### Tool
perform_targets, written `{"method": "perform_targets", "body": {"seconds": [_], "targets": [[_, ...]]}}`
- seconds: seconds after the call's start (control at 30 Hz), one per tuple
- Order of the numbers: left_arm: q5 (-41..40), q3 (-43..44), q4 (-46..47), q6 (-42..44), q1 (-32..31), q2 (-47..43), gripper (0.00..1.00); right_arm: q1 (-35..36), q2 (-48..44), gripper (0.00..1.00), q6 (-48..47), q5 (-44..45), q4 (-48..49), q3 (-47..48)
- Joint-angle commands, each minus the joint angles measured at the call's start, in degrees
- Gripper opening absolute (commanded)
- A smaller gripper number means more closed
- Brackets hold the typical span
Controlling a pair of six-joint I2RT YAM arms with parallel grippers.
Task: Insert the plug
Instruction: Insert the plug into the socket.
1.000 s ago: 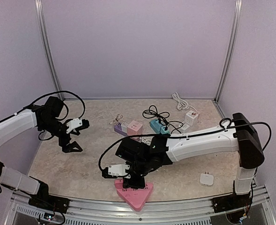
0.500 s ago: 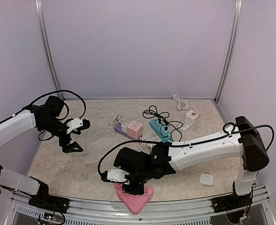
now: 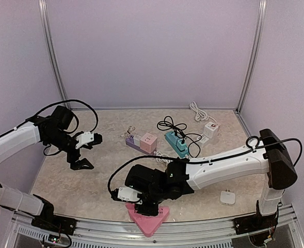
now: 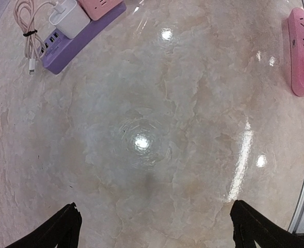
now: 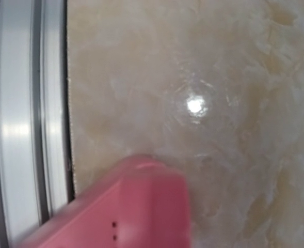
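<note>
First, the left gripper (image 3: 84, 152) hangs above the bare marble-patterned tabletop (image 4: 141, 103), arm bent and raised, fingers spread wide, holding nothing. Near edge, centre: pink triangular plastic socket block (image 3: 153, 221) juts out over the aluminium front rail (image 5: 17, 103). Right arm stretched low across the table, right gripper (image 3: 145, 206) touching that block. Its wrist view shows no fingers, so its opening, and any plug held, I cannot tell. Judgement: block rigid, light, apt to skate on glossy stone; a plug wants gripping by its hard body, not its cord.

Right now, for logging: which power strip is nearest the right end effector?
The pink triangular strip at the near edge; the purple strip and teal strip lie farther back.
</note>
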Motion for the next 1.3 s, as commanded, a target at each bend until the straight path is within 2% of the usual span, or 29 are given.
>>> {"method": "perform_targets", "body": {"seconds": [0.0,0.1,0.27,0.43,0.63,0.87,1.27], "targets": [[-0.37,-0.01,-0.66,0.65,-1.06,-1.45,0.99,0.69,0.52,0.04,0.37,-4.30,-4.14,-0.64],[0.25,-0.37,-0.91,0.58,-2.11,-1.48,0.99,0.63,0.63,0.06,0.51,-5.77,-3.00,-1.75],[5.81,-0.12,-1.99,0.82,-4.09,-1.18,0.99,0.49,-1.94,0.15,1.78,-7.23,-1.03,-3.56],[11.53,-0.18,-1.10,-0.22,-7.24,0.17,0.98,-0.49,-3.55,0.15,2.76,-8.81,1.66,-4.58],[21.97,-1.49,-1.72,-1.48,-7.76,0.28,0.92,-0.66,-3.73,0.14,2.44,-8.79,4.81,-7.69],[16.72,-0.27,-2.34,-5.13,-7.95,-0.46,0.92,-0.64,-1.65,0.00,1.37,-9.66,6.73,-9.97],[14.34,-3.00,1.39,-6.29,-7.53,-4.71,0.93,-3.18,1.31,0.00,-0.58,-8.41,3.14,-7.67]]}}
